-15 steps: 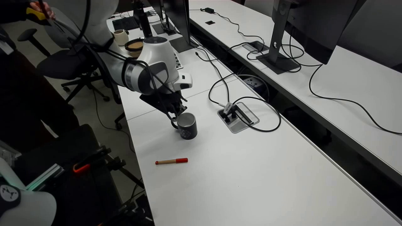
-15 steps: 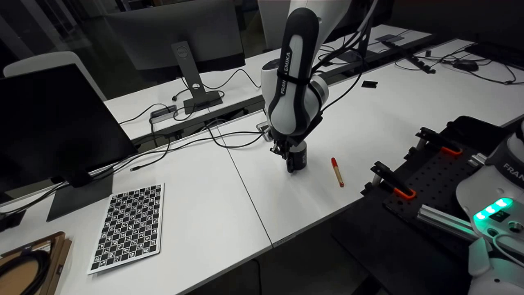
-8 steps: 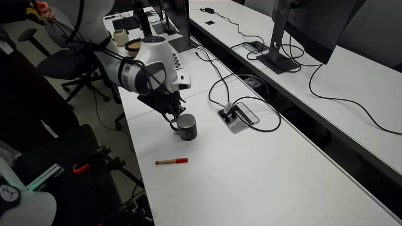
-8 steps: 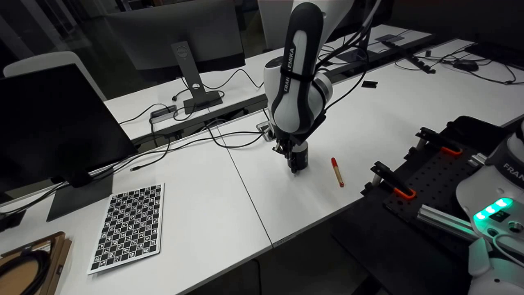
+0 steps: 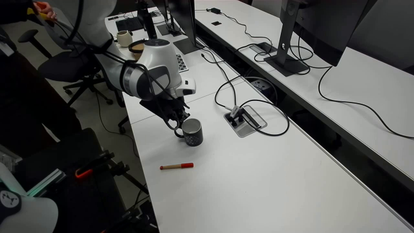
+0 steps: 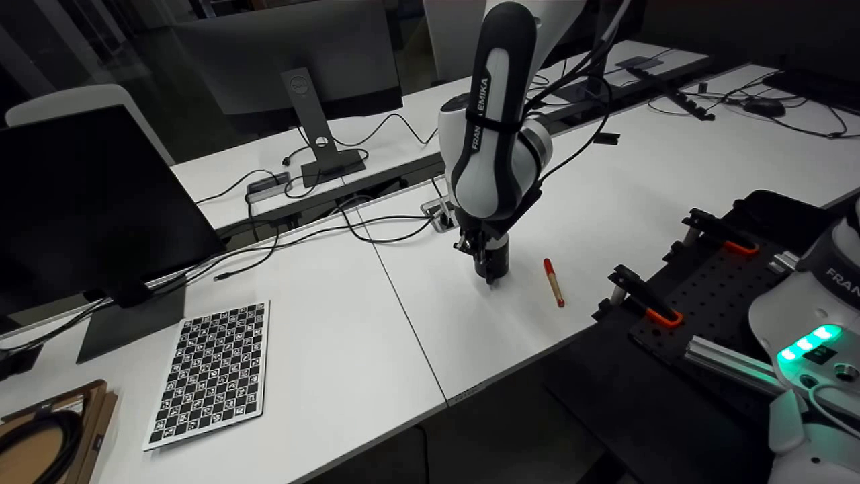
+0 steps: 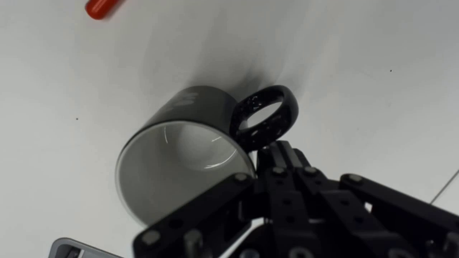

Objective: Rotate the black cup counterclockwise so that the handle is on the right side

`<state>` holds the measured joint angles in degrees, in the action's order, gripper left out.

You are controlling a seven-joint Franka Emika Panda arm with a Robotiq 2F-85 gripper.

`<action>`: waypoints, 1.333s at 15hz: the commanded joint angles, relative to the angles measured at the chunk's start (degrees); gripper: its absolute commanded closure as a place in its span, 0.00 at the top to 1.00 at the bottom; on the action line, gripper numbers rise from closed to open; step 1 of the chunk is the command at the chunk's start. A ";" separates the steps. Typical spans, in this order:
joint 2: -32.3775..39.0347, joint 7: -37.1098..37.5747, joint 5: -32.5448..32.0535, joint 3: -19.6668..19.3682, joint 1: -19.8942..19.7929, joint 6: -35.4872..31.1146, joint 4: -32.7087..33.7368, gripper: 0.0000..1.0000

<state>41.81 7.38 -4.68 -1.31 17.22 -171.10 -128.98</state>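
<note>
— In the wrist view, what is shown?
— The end effector (image 7: 283, 149) is closed, nothing being gripped; its tips are seen just beside the handle (image 7: 275, 124) of the black cup (image 7: 183, 154).
— What could go wrong?
— With no grip taken, the cup might be slid instead of turned or, if pushed too high, be tipped.
— What is hidden?
— The pen (image 7: 101, 8) is cut off there. In an exterior view, the cup is seen upright on the table (image 5: 245, 181); whether it is touched cannot be told behind a hanging cable (image 5: 167, 123). In an exterior view, below the arm (image 6: 487, 178), the handle cannot be made out.
</note>
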 commanded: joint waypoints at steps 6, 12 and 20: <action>-1.62 -0.79 1.12 0.75 -2.66 -1.34 -3.21 0.00; -1.83 -0.85 1.56 1.04 -3.95 -2.22 -3.84 0.00; -2.20 -0.70 2.13 0.78 -4.95 -3.21 -5.06 0.00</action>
<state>41.53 7.38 -3.65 -0.81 13.17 -173.15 -131.71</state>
